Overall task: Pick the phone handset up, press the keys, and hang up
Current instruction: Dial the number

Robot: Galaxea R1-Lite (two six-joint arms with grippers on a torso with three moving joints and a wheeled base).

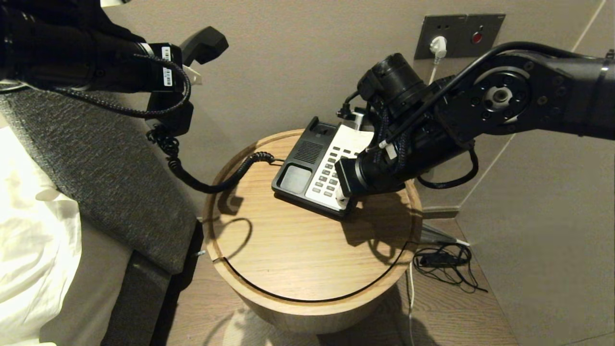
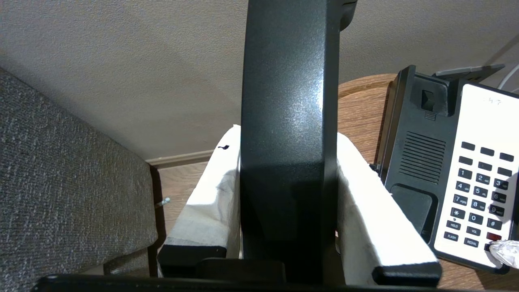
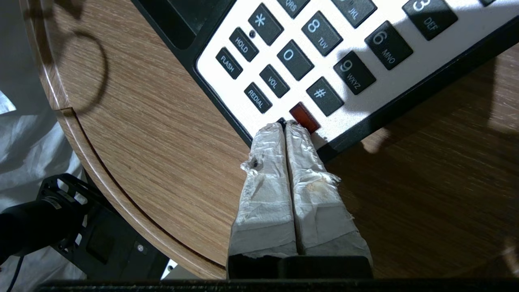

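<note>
The black phone base [image 1: 314,168] with a white keypad sits on the round wooden table [image 1: 288,254]. My left gripper [image 1: 185,72] is shut on the black handset [image 1: 204,44] and holds it high to the left of the table; in the left wrist view the handset [image 2: 290,121] fills the space between the white-wrapped fingers [image 2: 211,198]. A coiled cord [image 1: 211,180] hangs from it to the base. My right gripper [image 3: 286,125] is shut, its tips resting on the keypad's near corner beside the red key [image 3: 304,117]; it also shows in the head view [image 1: 342,194].
A grey upholstered bed edge [image 1: 110,182] and white bedding [image 1: 33,240] lie to the left. A wall socket plate [image 1: 456,36] with a white plug is behind the table. Loose black cables [image 1: 444,264] lie on the floor at the right.
</note>
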